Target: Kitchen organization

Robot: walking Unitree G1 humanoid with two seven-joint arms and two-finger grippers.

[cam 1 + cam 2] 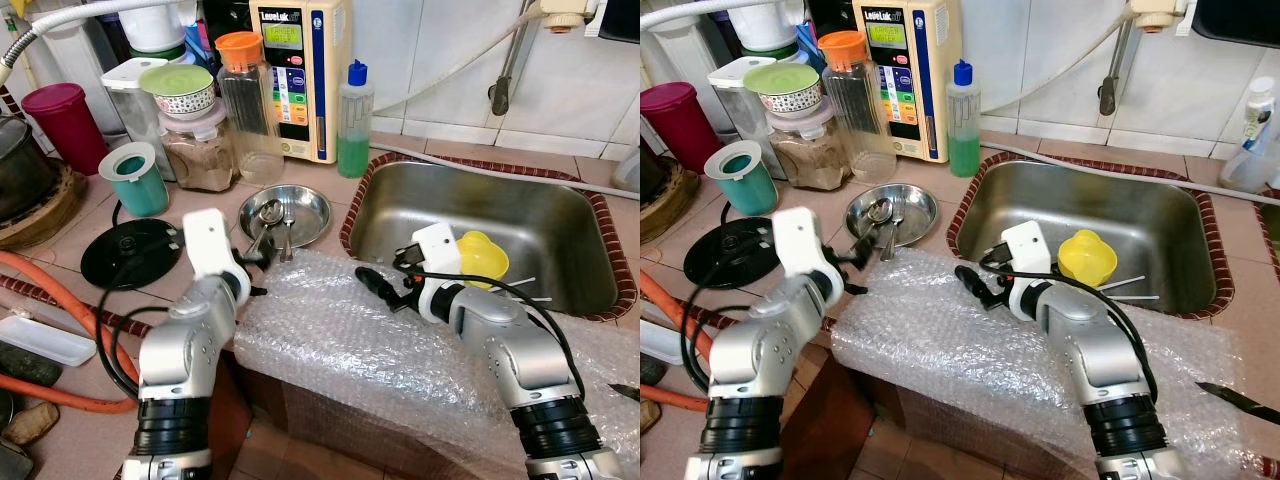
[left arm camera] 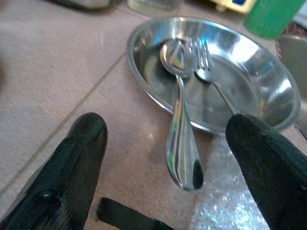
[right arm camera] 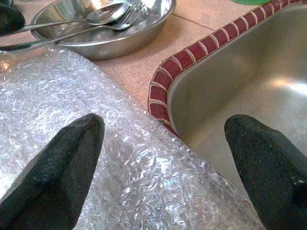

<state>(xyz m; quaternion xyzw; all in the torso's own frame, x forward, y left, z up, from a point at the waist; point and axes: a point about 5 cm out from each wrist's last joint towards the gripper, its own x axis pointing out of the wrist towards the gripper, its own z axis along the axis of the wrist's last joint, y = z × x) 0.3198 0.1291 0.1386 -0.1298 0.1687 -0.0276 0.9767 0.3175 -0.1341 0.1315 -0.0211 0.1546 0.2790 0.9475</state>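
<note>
Steel spoon lies bowl-up in the dish, handle aimed between the spread left pincer.

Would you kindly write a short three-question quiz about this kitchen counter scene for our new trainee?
1. True or false: the left tool is shut on the spoon.
2. What lies in the steel dish with the spoon: A knife, B fork, C whisk?
3. Fill in: the yellow bowl sits in the ____.

Key: 1 false, it is open around the handle; 2 B, the fork; 3 sink.
</note>
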